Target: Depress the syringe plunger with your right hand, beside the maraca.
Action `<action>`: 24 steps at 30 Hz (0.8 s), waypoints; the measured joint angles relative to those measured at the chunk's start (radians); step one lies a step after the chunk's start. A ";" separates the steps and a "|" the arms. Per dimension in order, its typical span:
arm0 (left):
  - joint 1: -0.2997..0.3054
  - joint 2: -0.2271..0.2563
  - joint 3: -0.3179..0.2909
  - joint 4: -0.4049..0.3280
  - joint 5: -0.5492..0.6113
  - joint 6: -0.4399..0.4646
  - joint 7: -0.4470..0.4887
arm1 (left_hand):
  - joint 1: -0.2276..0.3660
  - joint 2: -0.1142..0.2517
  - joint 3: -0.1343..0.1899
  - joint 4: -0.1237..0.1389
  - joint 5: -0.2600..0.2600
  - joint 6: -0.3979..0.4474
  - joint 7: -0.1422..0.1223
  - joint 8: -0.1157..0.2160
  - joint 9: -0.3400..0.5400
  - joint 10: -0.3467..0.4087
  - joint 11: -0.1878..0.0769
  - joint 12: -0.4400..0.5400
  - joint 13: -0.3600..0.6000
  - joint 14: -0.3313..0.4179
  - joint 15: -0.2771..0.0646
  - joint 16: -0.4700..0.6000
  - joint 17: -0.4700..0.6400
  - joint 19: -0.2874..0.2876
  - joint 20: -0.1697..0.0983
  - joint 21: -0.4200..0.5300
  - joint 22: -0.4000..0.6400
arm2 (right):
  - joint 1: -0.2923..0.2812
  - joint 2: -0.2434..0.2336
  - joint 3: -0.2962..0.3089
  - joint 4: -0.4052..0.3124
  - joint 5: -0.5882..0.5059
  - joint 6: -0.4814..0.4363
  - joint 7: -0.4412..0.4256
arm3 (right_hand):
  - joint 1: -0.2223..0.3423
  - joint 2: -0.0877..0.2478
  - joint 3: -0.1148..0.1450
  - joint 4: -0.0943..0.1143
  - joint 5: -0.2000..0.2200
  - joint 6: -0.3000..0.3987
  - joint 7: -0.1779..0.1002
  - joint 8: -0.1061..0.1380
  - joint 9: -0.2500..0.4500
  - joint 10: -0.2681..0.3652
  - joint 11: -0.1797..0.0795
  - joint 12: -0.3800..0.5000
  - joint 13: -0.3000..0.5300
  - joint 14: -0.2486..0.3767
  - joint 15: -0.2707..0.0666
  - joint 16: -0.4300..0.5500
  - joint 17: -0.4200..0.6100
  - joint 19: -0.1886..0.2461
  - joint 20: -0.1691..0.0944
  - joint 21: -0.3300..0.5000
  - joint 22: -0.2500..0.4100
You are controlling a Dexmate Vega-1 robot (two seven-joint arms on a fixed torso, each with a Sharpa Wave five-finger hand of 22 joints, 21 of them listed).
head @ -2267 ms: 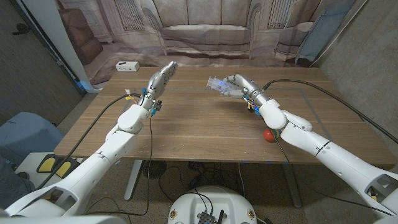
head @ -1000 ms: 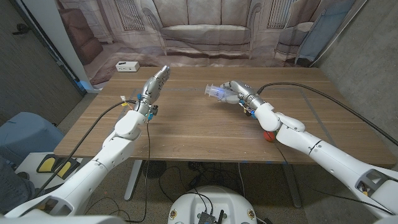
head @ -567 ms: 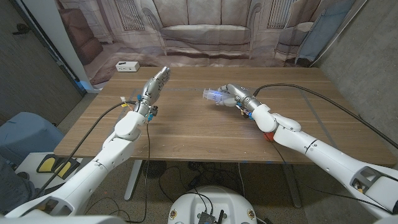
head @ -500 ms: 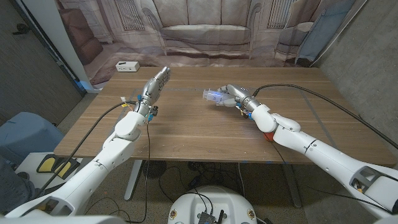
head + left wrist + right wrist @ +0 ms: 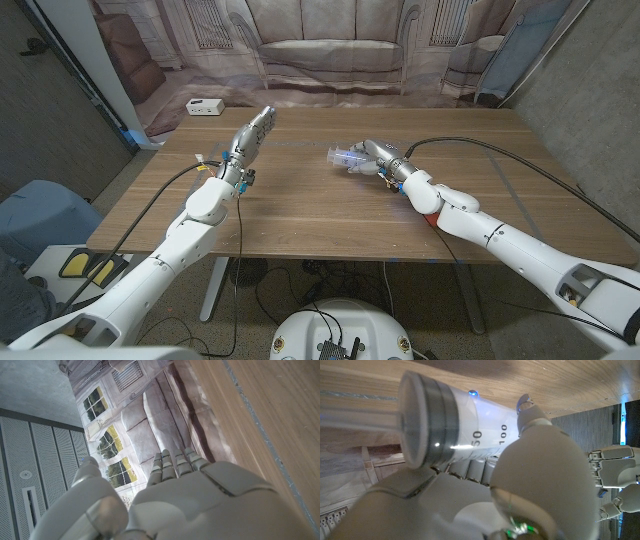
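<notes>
Fingers of the left hand (image 5: 252, 133) are staying out straight, holding nothing, above the table (image 5: 300, 215). Further right, the right hand (image 5: 378, 158) is gripping the syringe (image 5: 347, 157) over mid-table; its plunger is looking pushed in, so pressing seems finished. The maraca (image 5: 431, 218) is peeking out beneath that forearm.

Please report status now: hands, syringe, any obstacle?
Right hand grips syringe above table. Left hand open, holds nothing. Maraca mostly hidden under right arm. No obstacle seen.
</notes>
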 measured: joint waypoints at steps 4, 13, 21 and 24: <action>-0.002 -0.002 0.000 0.000 -0.001 0.000 -0.002 | 0.000 0.000 0.000 0.000 0.000 0.000 0.000 0.000 0.000 0.000 0.000 0.000 0.000 0.000 0.000 0.000 0.000 -0.010 0.002 0.000 0.000 | 0.007 0.007 -0.005 0.022 0.008 0.008 0.000 | 0.000 0.000 0.000 0.000 0.003 0.005 -0.006 -0.004 0.000 -0.002 -0.002 0.000 0.000 -0.002 -0.001 0.000 0.000 -0.004 0.004 0.000 0.000; -0.003 -0.004 0.000 0.005 -0.003 0.000 -0.002 | 0.000 0.000 0.000 0.000 0.000 0.000 0.000 0.000 0.000 -0.004 -0.004 0.000 0.000 -0.004 -0.004 0.000 0.000 -0.021 0.004 -0.007 0.000 | 0.013 0.012 -0.012 0.041 0.018 0.016 0.000 | 0.000 0.000 0.000 0.000 0.003 -0.002 -0.016 -0.007 -0.005 -0.009 -0.009 0.000 0.000 -0.009 0.002 -0.008 0.005 -0.007 0.007 0.000 0.000; -0.005 -0.004 0.000 0.008 -0.005 0.000 -0.005 | 0.000 0.000 0.000 0.000 0.000 0.000 0.000 0.000 0.000 -0.004 -0.004 0.000 0.000 -0.004 -0.004 0.000 0.000 -0.025 0.003 -0.007 0.000 | 0.024 0.019 -0.024 0.074 0.023 0.019 0.002 | 0.000 0.000 0.000 0.000 0.003 -0.007 -0.021 -0.010 -0.005 -0.016 -0.016 0.000 0.000 -0.015 0.004 -0.008 0.009 -0.018 0.007 0.000 0.000; -0.005 -0.004 0.001 0.008 -0.005 0.000 -0.005 | 0.000 0.000 0.000 0.000 0.000 0.000 0.000 0.000 0.000 -0.004 -0.004 0.000 0.000 -0.004 -0.004 0.000 0.000 -0.025 0.003 -0.007 0.000 | 0.026 0.021 -0.027 0.083 0.025 0.019 0.002 | 0.000 0.000 -0.006 0.006 0.003 -0.011 -0.025 -0.011 -0.005 -0.022 -0.021 0.000 0.000 -0.027 0.006 -0.008 0.007 -0.022 0.011 0.000 0.000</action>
